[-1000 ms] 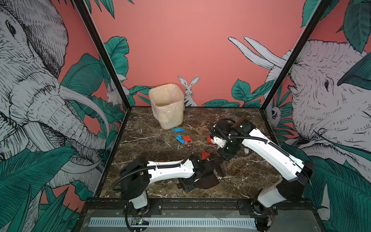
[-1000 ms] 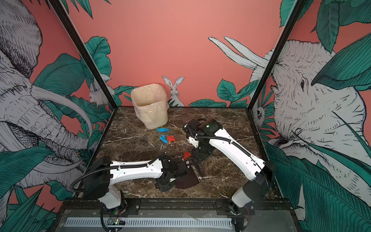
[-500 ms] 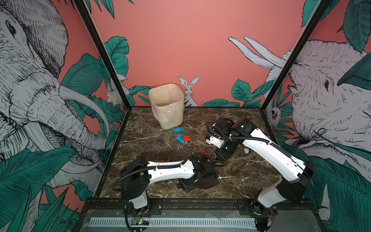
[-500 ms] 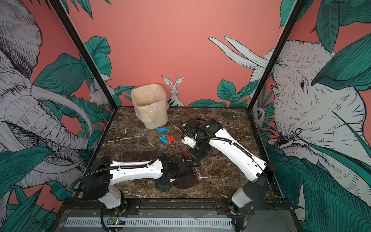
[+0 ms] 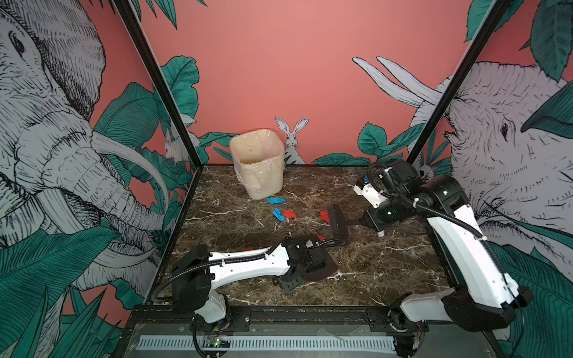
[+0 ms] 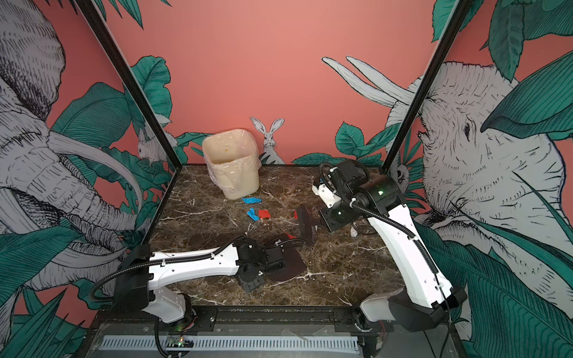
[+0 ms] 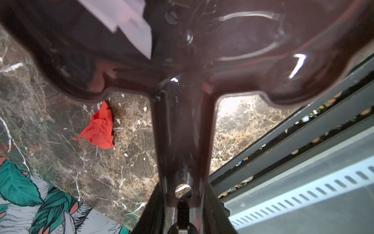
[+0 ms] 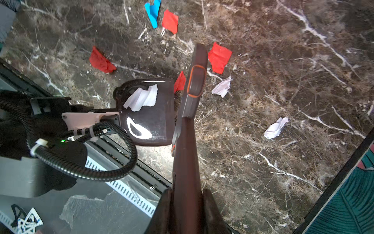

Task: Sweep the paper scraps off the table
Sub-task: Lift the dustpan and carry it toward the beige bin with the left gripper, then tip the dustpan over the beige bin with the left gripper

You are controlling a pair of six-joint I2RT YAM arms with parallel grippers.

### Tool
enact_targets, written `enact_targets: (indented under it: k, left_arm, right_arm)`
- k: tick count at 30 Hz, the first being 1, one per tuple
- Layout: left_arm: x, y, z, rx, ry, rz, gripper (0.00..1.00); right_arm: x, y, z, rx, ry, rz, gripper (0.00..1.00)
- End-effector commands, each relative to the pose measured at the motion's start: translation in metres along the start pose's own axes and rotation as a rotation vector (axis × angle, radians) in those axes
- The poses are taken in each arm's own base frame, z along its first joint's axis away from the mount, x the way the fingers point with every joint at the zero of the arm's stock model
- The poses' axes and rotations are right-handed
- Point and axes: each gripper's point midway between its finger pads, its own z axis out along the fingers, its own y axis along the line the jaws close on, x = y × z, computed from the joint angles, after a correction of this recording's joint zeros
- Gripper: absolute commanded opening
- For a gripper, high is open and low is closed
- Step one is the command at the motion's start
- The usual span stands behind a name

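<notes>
Table [image 5: 387,272]: dark brown marble, white veins.

Near edge: left gripper [image 7: 183,210] clamped on the handle of a dustpan [image 5: 324,263], whose mouth is turned toward the far right. A crumpled white scrap [image 8: 141,98] lies in the pan and a red scrap [image 7: 98,129] lies beside the handle.

Mid-table: right gripper [image 8: 185,214] clamped on the handle of a brush [image 5: 339,224], the head's long axis running near to far. Paper scraps [image 8: 219,57], red, blue and white, torn and creased, lie around it.

Far: blue strip [image 5: 275,200], long axis left-right, just beside the bin [image 5: 257,167]. It lies outside the right wrist view.

Paper scraps [image 5: 280,213] lie between the bin [image 5: 259,173] and the dustpan [image 5: 326,269].
</notes>
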Motion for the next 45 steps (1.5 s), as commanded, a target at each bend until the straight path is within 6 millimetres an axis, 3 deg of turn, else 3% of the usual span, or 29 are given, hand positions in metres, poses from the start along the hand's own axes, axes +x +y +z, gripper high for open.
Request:
enact_targets:
  k: [1, 10, 18, 27, 35, 45]
  left_arm:
    - [0.009, 0.015, -0.022, -0.032, -0.043, -0.081, 0.00]
    - [0.029, 0.047, -0.064, 0.024, -0.076, -0.268, 0.00]
    - [0.055, 0.093, -0.101, 0.019, -0.096, -0.392, 0.00]
    - [0.068, 0.146, -0.131, 0.000, -0.140, -0.504, 0.00]
    - [0.082, 0.202, -0.147, -0.069, -0.185, -0.653, 0.00]
    - [0.107, 0.256, -0.145, -0.089, -0.179, -0.806, 0.00]
  right_arm:
    - [-0.007, -0.005, -0.007, -0.022, -0.053, 0.037, 0.00]
    - [-0.010, -0.017, 0.006, -0.072, -0.087, 0.112, 0.00]
    - [-0.010, -0.011, 0.019, -0.155, -0.092, 0.136, 0.00]
    - [-0.005, -0.005, 0.030, -0.199, -0.086, 0.135, 0.00]
    - [-0.005, 0.000, 0.039, -0.242, -0.083, 0.139, 0.00]
    - [-0.001, 0.007, 0.049, -0.301, -0.067, 0.148, 0.00]
